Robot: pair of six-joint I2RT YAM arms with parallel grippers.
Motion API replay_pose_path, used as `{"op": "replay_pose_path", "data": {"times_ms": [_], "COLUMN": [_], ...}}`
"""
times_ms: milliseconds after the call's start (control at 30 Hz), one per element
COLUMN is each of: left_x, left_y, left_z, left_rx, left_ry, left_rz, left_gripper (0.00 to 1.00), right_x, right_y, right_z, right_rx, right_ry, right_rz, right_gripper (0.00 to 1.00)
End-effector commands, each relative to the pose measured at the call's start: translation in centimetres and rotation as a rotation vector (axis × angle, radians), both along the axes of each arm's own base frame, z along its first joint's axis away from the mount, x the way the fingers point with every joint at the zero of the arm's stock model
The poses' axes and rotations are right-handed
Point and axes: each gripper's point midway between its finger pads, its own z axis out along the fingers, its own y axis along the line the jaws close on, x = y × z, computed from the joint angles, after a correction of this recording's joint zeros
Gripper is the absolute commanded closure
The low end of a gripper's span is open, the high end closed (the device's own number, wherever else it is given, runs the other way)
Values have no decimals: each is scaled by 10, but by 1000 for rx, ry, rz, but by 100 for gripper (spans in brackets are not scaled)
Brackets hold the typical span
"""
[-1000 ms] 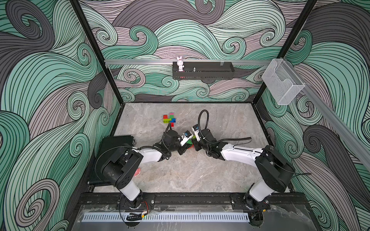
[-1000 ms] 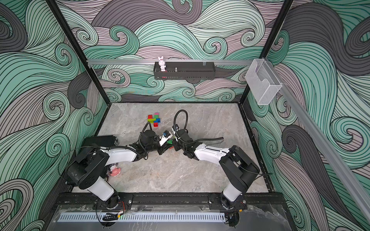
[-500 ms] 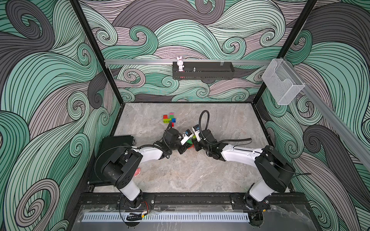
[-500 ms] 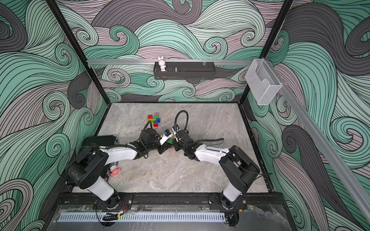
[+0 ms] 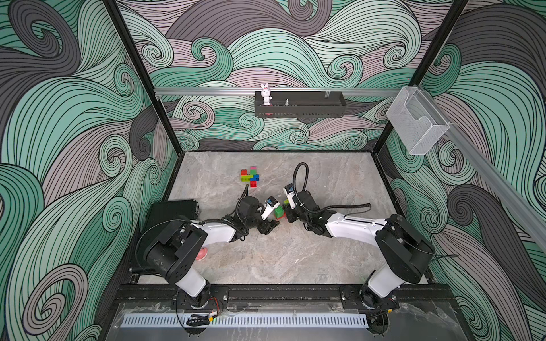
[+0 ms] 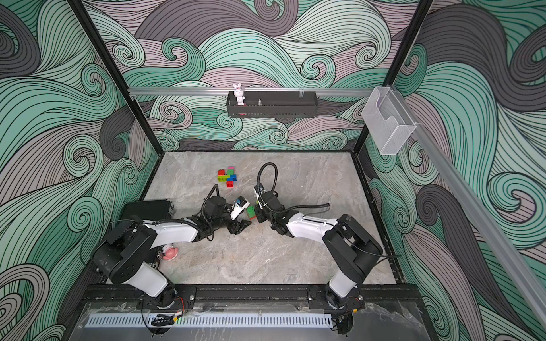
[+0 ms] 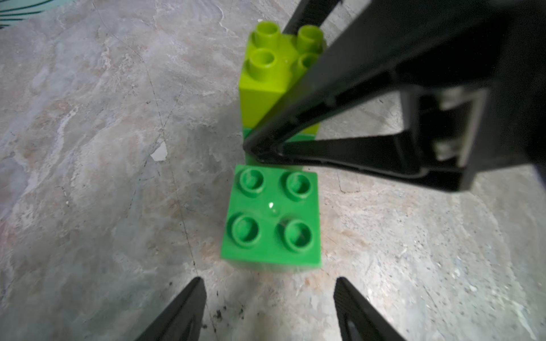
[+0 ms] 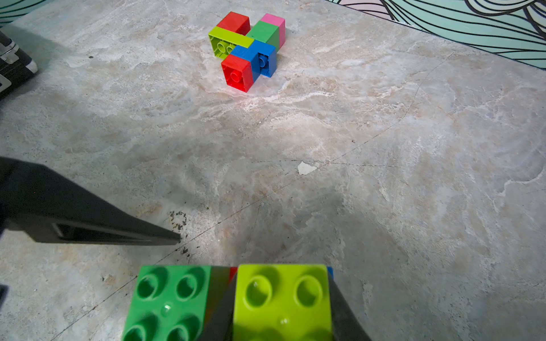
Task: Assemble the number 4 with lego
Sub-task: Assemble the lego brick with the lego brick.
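Left claw [image 7: 270, 310] stands apart, tips just short of the green brick [image 7: 271, 221]. Right claw [image 8: 280, 307] is clamped on the lime brick [image 7: 263, 88] beside it. Bare bench [image 8: 384, 147] lies all round; only the right wrist and top views show the joined bricks [image 8: 248, 47] well apart.

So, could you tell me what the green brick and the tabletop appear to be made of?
The green brick looks like moulded plastic, smooth and glossy, with a glint between its studs. The tabletop seems stone or marble-print laminate: grey veining, matte, one small chip.
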Motion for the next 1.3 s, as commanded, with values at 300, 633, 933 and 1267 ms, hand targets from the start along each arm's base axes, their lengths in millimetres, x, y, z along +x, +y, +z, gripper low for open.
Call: {"op": "replay_pose_path", "data": {"times_ms": [300, 633, 933, 1267], "left_x": [10, 3, 2, 1], "left_y": [-27, -31, -32, -31], "left_z": [14, 13, 7, 0], "left_rx": [-141, -156, -143, -133], "left_ry": [-121, -121, -106, -92], "left_rz": [-102, -149, -158, -159], "left_gripper": [40, 53, 57, 59], "right_x": [-69, -67, -68, -68], "right_y": [-58, -56, -57, -57], "right_z": [-104, -102, -102, -102], "right_rx": [-316, -314, -315, -316], "right_ry": [350, 344, 346, 348], "right_rz": [36, 37, 36, 37], "right_gripper": [100, 100, 100, 100]}}
